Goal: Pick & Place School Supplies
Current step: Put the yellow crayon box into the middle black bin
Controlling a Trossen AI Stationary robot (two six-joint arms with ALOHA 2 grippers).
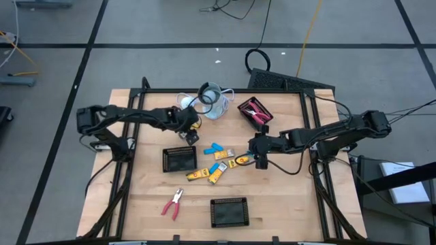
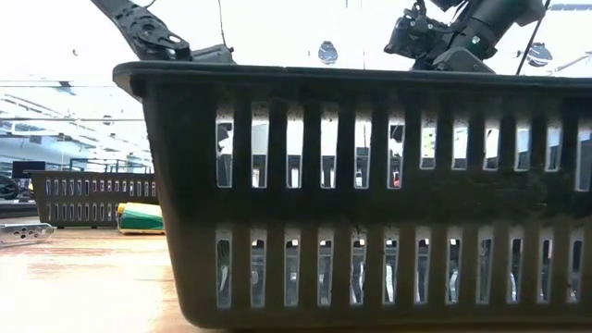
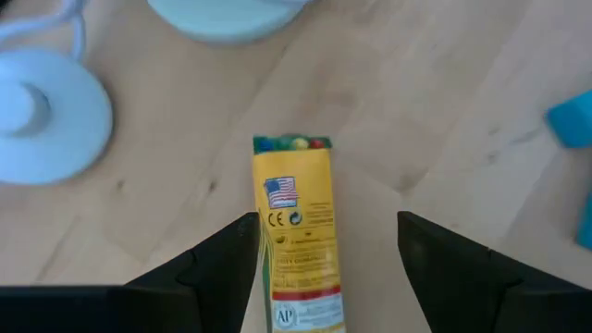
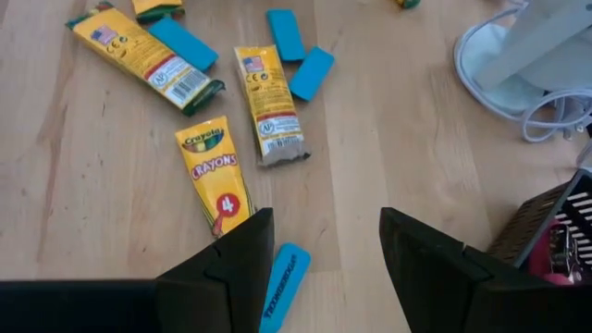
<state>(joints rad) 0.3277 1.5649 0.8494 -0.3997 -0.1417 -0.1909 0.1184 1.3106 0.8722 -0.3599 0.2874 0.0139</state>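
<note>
- Sorting looks barely begun: one black tray [image 1: 256, 111] at the far right of the table [image 1: 286, 197] already holds red-handled pliers [image 1: 257, 114], while the tray [image 1: 180, 159] near the middle and the tray [image 1: 228, 211] at the near edge look empty from above
- Left on the wood are a second pair of red-handled pliers [image 1: 173, 203] near the front, plus a scatter of yellow crayon boxes [image 1: 216, 171] and light-blue erasers [image 1: 214, 148] in the centre
- Left gripper [image 1: 191, 131] hangs just beyond the middle tray, beside the pale cup [image 1: 212, 102]; its fingers [image 3: 217, 268] stand open with one crayon box [image 3: 298, 231] lying lengthwise between them on the table, nearer one finger, not yet clamped
- Right gripper [image 1: 259, 151] sits at the right edge of the scatter, fingers [image 4: 231, 268] spread open and holding nothing
- Between its jaws, close to one finger, lies a blue eraser [image 4: 283, 285], and a crayon box marked "4" [image 4: 215, 176] runs up to that same finger's tip
- Judging by this, nearly every small piece is yet to be placed
</note>
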